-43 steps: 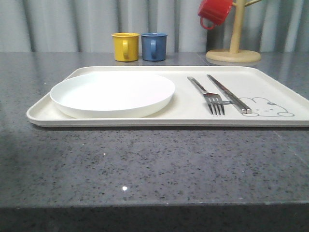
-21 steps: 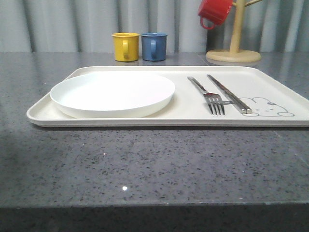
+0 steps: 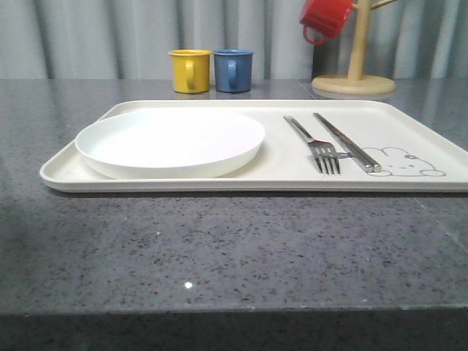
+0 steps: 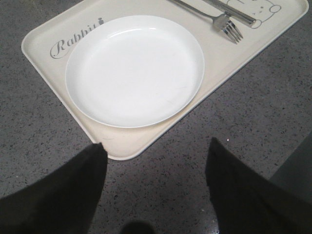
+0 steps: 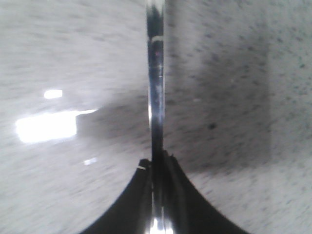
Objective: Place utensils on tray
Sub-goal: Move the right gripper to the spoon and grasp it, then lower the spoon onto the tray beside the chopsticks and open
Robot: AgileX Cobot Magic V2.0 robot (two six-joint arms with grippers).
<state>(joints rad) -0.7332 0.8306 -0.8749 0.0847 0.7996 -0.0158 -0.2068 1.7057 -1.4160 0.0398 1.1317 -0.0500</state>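
Steel gleams between the fingers of my right pincer [image 5: 157, 168], which is clamped on a slim shiny handle [image 5: 155, 83], probably the spoon, above the speckled counter [image 5: 243, 73]; to seat it well I should carry it level and lower it flat beside the fork. On the cream tray [image 3: 183, 184], the white plate [image 3: 170, 141] sits toward nine o'clock, with the fork [image 3: 316, 144] and chopsticks [image 3: 346, 142] side by side toward three o'clock. My left pincer [image 4: 153, 161] hangs apart and empty off the tray's near corner.
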